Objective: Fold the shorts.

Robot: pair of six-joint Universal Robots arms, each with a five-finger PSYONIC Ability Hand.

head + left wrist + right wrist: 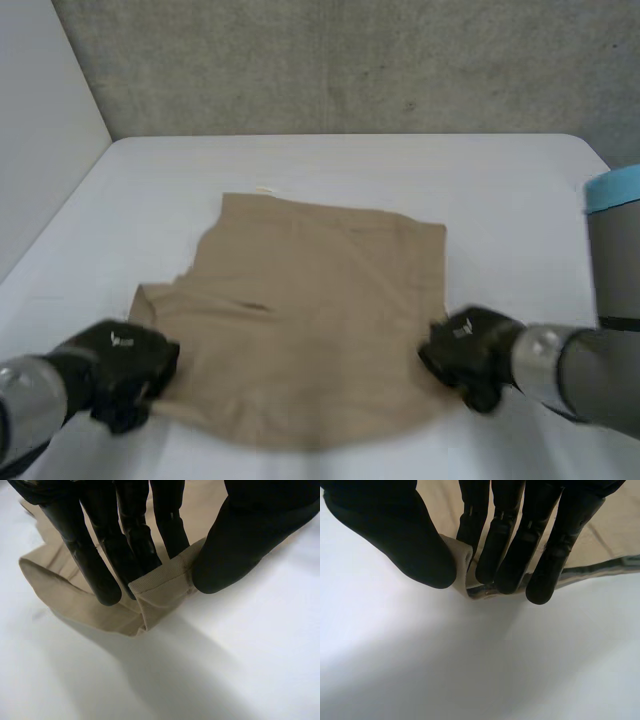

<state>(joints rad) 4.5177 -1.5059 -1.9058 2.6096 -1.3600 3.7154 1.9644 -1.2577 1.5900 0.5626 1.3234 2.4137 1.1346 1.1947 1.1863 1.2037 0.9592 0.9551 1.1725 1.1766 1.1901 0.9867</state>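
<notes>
Nearest you in the head view, your left robot hand [125, 372] and right robot hand [470, 358] meet the near corners of the shorts [320, 310] on the worktop [500, 200]; the left wrist view, then the right, shows each pinching its corner, so folding looks barely begun.

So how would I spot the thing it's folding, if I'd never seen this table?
On the white table, the shorts lie with their near edge held up. The left hand pinches their near left corner, the right hand their near right corner. Everything round them is white, black, grey or light blue; they alone are tan.
</notes>
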